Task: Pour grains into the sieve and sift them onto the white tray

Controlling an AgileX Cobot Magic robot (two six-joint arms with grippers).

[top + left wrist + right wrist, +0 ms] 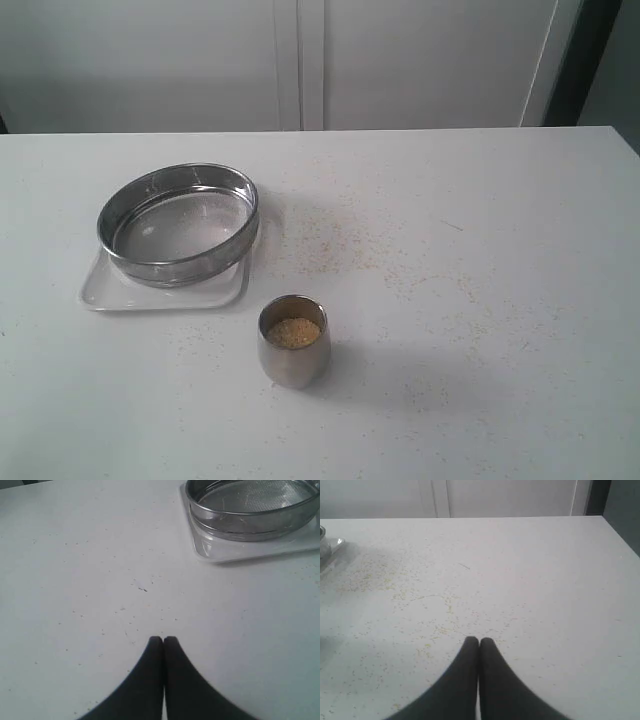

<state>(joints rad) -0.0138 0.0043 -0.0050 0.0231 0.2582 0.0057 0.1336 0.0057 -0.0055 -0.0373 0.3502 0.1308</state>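
Note:
The sieve (178,222), a wide steel ring with fine mesh, rests on the white tray (105,292) at the left of the table. A small steel cup (293,342) stands in front of it, holding yellow-tan grains (293,332). Neither arm shows in the exterior view. In the left wrist view my left gripper (163,639) is shut and empty over bare table, with the sieve (252,507) and the tray (235,550) well apart from it. My right gripper (479,640) is also shut and empty, above a table patch strewn with loose grains (440,627).
Spilled grains (330,250) are scattered on the white table (520,220) right of the sieve and around the cup. A pale wall with panel seams stands behind the table's far edge. A dark strip runs at the back right.

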